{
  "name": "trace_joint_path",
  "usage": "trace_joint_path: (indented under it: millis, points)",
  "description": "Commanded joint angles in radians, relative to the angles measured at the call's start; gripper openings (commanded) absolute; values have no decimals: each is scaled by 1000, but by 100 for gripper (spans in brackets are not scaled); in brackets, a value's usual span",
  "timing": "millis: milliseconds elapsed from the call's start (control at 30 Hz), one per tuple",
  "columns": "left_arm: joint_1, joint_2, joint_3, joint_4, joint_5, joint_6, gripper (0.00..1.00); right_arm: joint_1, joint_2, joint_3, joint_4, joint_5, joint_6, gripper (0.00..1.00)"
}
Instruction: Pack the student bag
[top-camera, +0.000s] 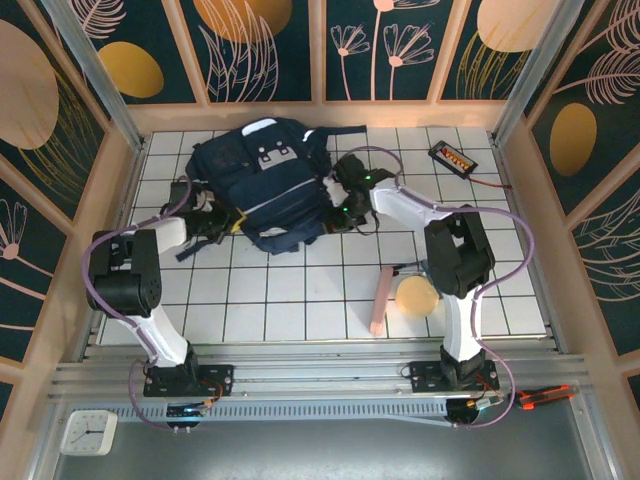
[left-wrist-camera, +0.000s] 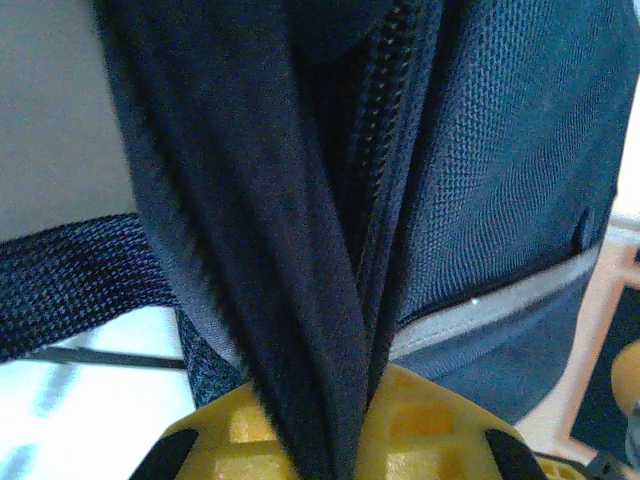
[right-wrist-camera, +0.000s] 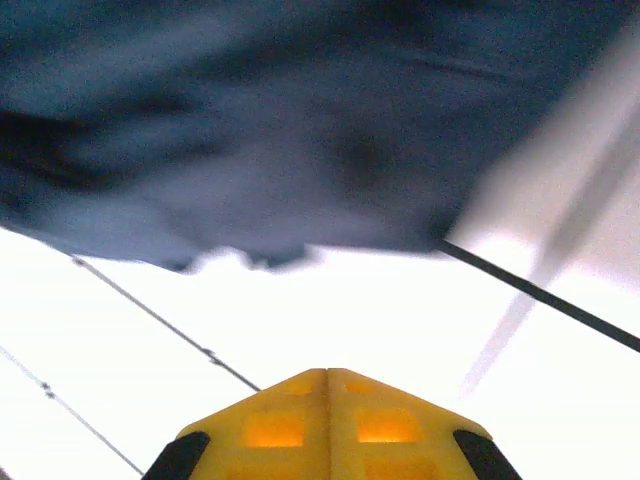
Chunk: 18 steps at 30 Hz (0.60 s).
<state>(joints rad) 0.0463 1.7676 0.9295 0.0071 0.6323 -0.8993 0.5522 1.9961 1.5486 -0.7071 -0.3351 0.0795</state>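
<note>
A navy bag (top-camera: 262, 190) lies at the far middle of a white tiled table (top-camera: 280, 300), its top close to the far wooden rim and its sides well apart from the left and right rims. Bare tiles stretch from the bag's near edge to the metal rail where both arms are bolted. The left gripper (top-camera: 218, 222) sits at the bag's near-left edge and the right gripper (top-camera: 343, 212) at its right edge, so the bag lies between them. Near the right arm lie a pink bar (top-camera: 378, 300) and, just beside it, a round tan thing (top-camera: 415, 297); a small black box (top-camera: 452, 157) sits at the far right corner. A white clock (top-camera: 88, 432) rests on the grey ledge at the near left, off the tiles. From the left wrist, the yellow fingers pinch a fold of smooth dark fabric beside a zip (left-wrist-camera: 385, 130), with coarse mesh and a pale grey stripe (left-wrist-camera: 500, 300) to the right. From the right wrist, the yellow fingers are pressed together on nothing, over bright tiles, with the blurred bag hanging above and apart from their tips
</note>
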Motion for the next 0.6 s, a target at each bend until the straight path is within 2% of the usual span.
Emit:
trace_joint_path:
  millis: [0, 67, 133, 167, 200, 367, 567]
  points:
    - [40, -9, 37, -35, -110, 66, 0, 1, 8, -1, -105, 34, -34, 0]
    - [40, -8, 37, -19, -79, 57, 0, 1, 2, 4, -73, -23, -21, 2]
    - [40, -19, 16, 14, -61, 27, 0, 40, -15, 3, -9, -63, -26, 32]
    - [40, -24, 7, 24, -56, 20, 0, 65, -9, 14, 16, -88, -16, 44]
    - [40, -27, -3, 35, -48, 11, 0, 85, 4, 35, 35, -147, -6, 50]
    - [39, -39, -29, 61, -24, -4, 0, 166, 117, 170, 155, -296, 105, 57]
    - [40, -48, -41, 77, 8, -16, 0, 181, 230, 279, 246, -329, 286, 57]
